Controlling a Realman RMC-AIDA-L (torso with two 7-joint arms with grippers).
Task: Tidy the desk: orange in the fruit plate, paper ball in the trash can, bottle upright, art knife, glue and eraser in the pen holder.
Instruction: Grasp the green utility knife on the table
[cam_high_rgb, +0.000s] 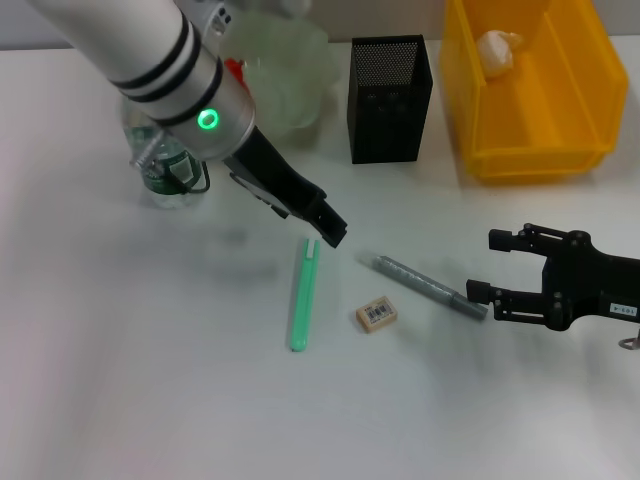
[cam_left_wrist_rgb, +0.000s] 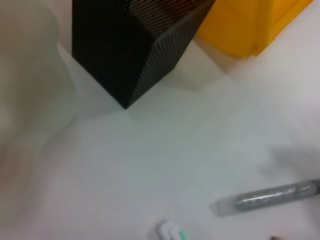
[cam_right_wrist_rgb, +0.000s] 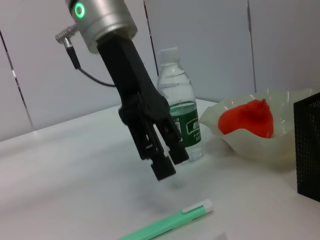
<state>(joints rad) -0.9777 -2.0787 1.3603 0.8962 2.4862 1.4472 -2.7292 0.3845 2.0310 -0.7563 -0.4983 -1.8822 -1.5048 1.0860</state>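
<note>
Fingers wide open and empty, the left gripper (cam_high_rgb: 330, 232) hung over the green art knife (cam_high_rgb: 303, 296): light, stiff, slippery; best pinched mid-body. The right gripper (cam_high_rgb: 490, 268) waited open.

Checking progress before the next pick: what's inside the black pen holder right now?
From the head view, the pen holder shows only dark mesh walls at its opening; nothing sticks out, but its bottom is hidden. The green art knife, grey glue stick and eraser lie on the desk.
</note>
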